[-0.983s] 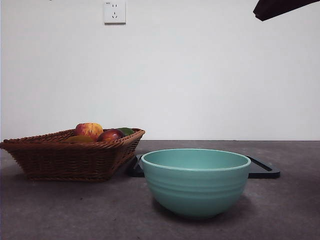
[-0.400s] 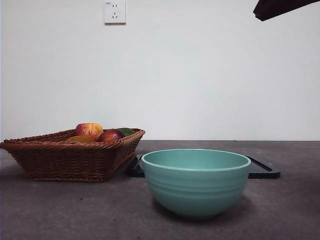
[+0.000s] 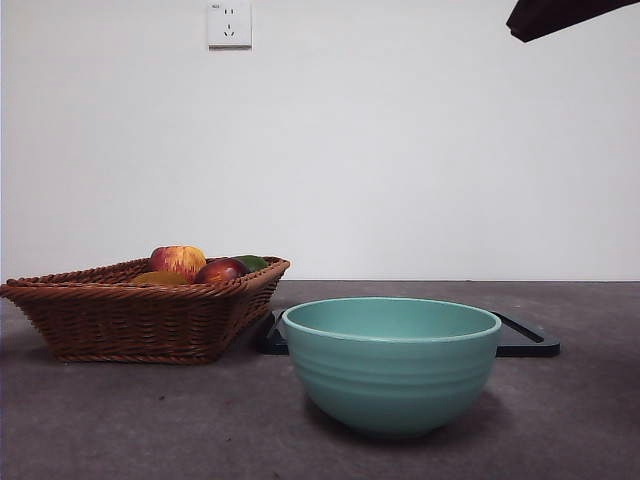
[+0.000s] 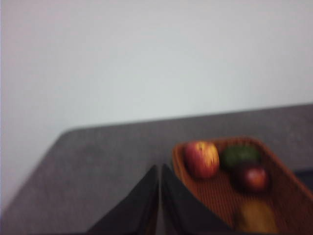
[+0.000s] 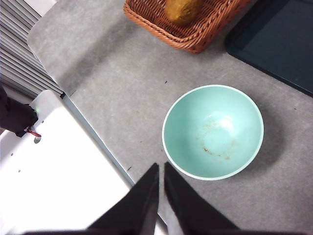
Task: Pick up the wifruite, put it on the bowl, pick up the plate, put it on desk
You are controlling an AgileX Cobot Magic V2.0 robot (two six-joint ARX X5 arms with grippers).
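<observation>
Only the left hand moved since earlier. Step: reach under way. Left hand [image 4: 160,196] and right hand [image 5: 161,193] narrow, empty. Next: wifruite [image 5: 182,10] in wicker basket [image 3: 140,320], then bowl [image 3: 391,365].

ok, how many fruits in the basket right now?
4, all in the wicker basket: red-yellow apple, green fruit, dark red fruit, and the ochre-brown wifruite nearest the bowl. More could sit hidden below the rim.

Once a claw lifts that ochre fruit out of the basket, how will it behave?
The wifruite looks oval and smooth, so it may slip or rotate between narrow jaws. Dropped into the bowl, it would probably roll down the curved wall and settle in the middle.
</observation>
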